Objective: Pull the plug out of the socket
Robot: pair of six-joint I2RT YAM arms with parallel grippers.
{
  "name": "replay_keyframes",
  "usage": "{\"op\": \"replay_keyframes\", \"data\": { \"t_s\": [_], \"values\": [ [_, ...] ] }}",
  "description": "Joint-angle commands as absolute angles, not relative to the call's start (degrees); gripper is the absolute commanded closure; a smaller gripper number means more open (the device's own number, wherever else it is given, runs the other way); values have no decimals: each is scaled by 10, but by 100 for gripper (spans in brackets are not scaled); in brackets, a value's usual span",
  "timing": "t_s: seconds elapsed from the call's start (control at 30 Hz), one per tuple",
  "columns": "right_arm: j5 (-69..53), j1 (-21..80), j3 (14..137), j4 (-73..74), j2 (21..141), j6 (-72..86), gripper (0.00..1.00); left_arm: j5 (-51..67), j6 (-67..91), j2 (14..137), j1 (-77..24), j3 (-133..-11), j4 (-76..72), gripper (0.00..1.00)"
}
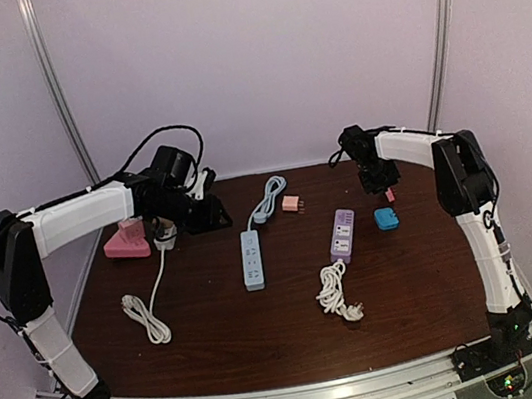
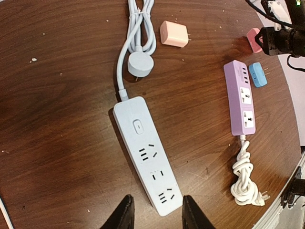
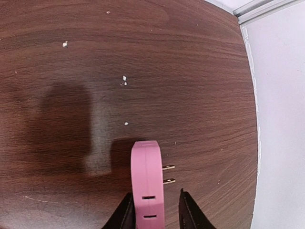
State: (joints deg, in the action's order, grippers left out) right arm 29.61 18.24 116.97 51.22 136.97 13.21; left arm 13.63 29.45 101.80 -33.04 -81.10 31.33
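A pink socket block [image 1: 124, 246] lies at the back left with a pink plug [image 1: 131, 226] on top and a white plug [image 1: 164, 238] with a white cord [image 1: 148, 314] at its right end. My left gripper [image 1: 213, 212] hovers just right of it, open and empty; in the left wrist view its jaws [image 2: 157, 217] stand apart over the near end of a light blue power strip [image 2: 147, 155]. My right gripper [image 1: 379, 186] is at the back right, open, its fingers either side of a pink adapter [image 3: 147, 183] lying on the table.
The light blue strip [image 1: 252, 257] lies mid-table with its coiled cable [image 1: 268, 199]. A peach adapter [image 1: 291, 204], a purple power strip [image 1: 342, 235] with a knotted white cord [image 1: 336, 293], and a blue adapter [image 1: 386, 218] lie to the right. The table edge [image 3: 250, 95] is close to the right gripper.
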Motion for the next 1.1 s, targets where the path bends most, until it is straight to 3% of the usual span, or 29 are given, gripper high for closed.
{"op": "replay_keyframes", "data": {
  "t_s": [0.0, 0.63, 0.9, 0.97, 1.07],
  "values": [
    [275, 180, 1184, 515, 1381, 133, 65, 131, 296, 999, -328, -808, 290, 66],
    [138, 189, 1138, 460, 1321, 154, 32, 93, 301, 985, -310, -805, 285, 62],
    [97, 219, 1084, 425, 1252, 156, 13, -7, 294, 966, -238, -805, 317, 53],
    [83, 226, 1078, 420, 1240, 156, 1, -27, 301, 962, -214, -801, 320, 49],
    [70, 236, 1070, 414, 1224, 156, 0, -69, 305, 958, -185, -807, 332, 38]
  ]
}}
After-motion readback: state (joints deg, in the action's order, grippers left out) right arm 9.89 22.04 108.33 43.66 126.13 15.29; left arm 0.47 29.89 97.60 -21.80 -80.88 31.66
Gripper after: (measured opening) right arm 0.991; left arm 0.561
